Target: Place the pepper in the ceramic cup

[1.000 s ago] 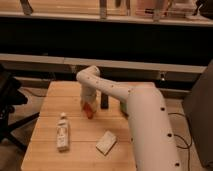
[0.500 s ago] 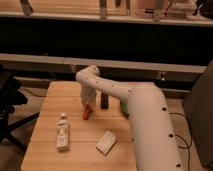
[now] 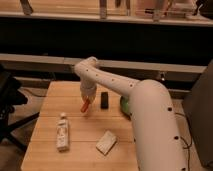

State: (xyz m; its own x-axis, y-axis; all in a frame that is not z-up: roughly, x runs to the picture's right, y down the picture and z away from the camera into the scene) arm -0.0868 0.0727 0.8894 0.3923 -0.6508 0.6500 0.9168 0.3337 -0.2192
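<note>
My gripper (image 3: pixel 87 100) points down over the middle of the wooden table (image 3: pixel 75 115), at the end of the white arm that comes in from the lower right. It is shut on the small orange-red pepper (image 3: pixel 85 106), which hangs tilted from the fingers just above the tabletop. The ceramic cup is not in view; the arm may hide it.
A black block (image 3: pixel 104 99) stands just right of the gripper. A green bowl (image 3: pixel 123 104) shows partly behind the arm at the right. A white bottle (image 3: pixel 62 133) lies at front left and a white packet (image 3: pixel 106 142) at front centre.
The gripper has risen slightly with the pepper in it, and the pepper now hangs a little higher over the table.
</note>
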